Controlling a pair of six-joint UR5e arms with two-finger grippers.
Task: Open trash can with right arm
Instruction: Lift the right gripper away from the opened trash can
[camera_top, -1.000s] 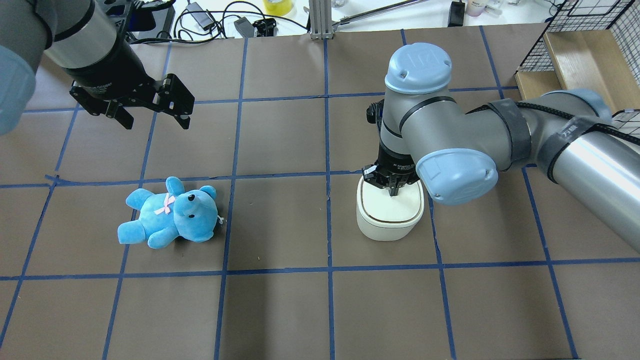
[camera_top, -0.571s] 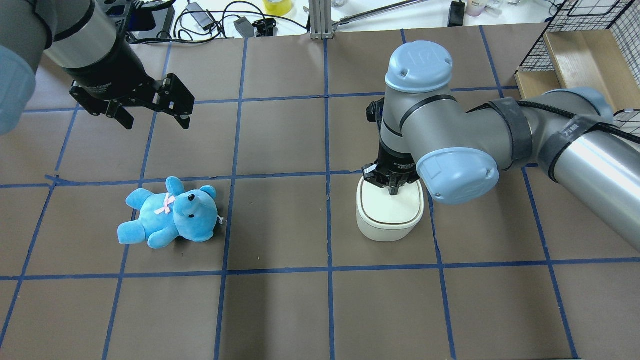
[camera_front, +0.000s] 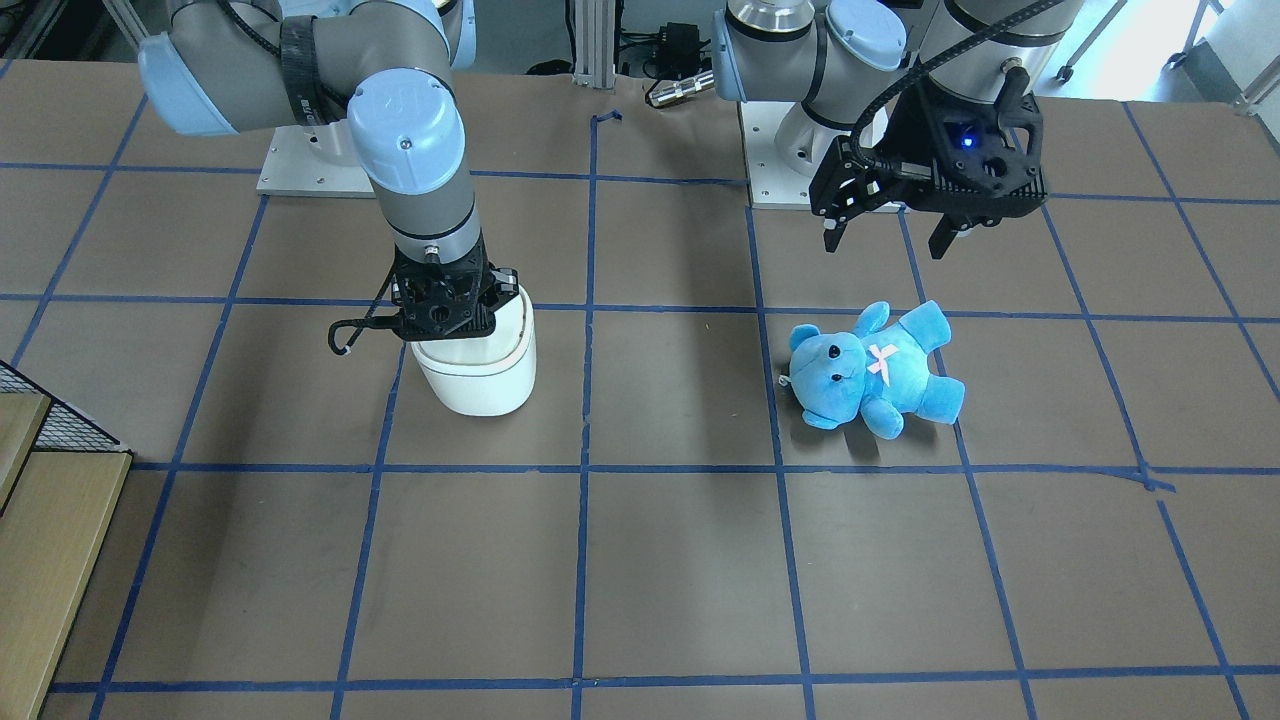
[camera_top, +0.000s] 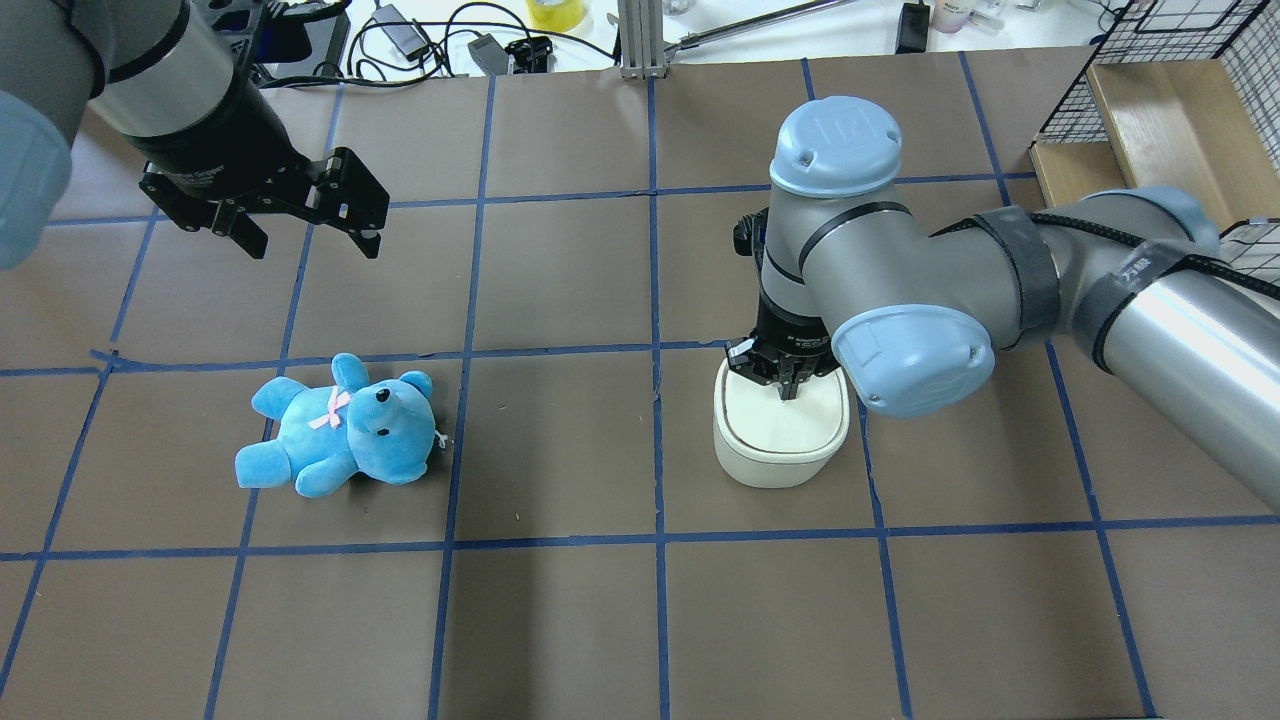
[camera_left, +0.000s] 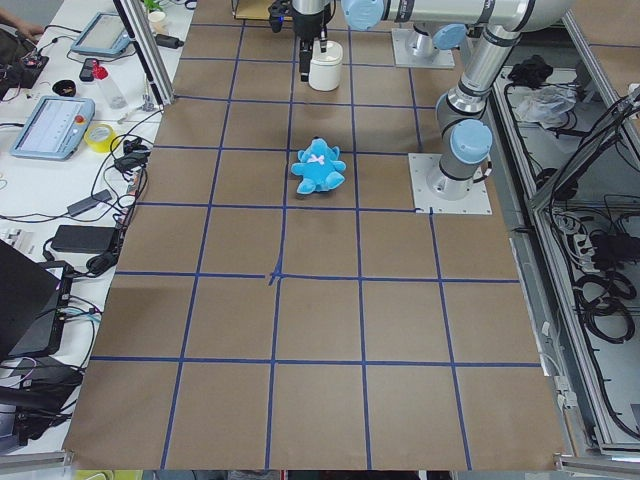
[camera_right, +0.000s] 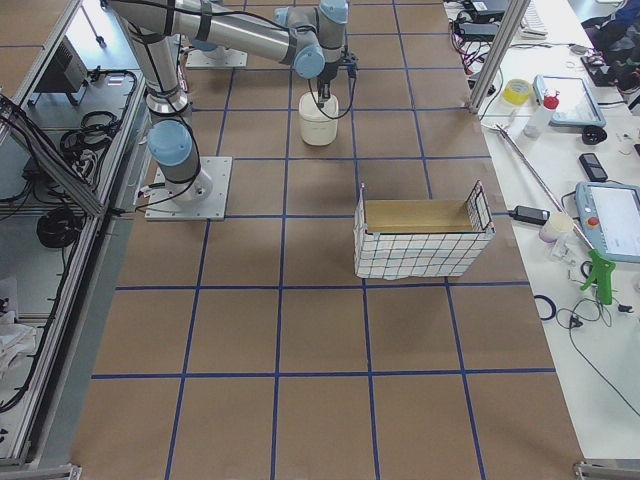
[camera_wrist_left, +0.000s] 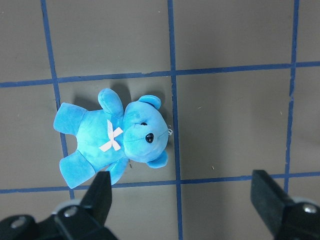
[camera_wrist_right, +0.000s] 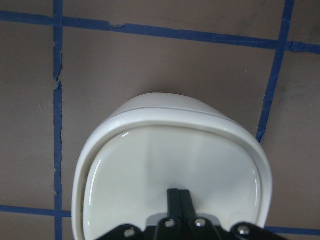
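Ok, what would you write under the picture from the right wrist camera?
The right gripper, jaws shut, points its tip down onto the top of the closed white trash can.

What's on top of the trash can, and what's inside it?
The right gripper, closed, points down at the lid of the trash can. The lid is shut, so the inside is hidden.

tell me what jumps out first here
A bright blue teddy lies on the brown table, on the robot's left. To the robot's right, the right arm stands over a white bin, shut jaws down on the closed lid.
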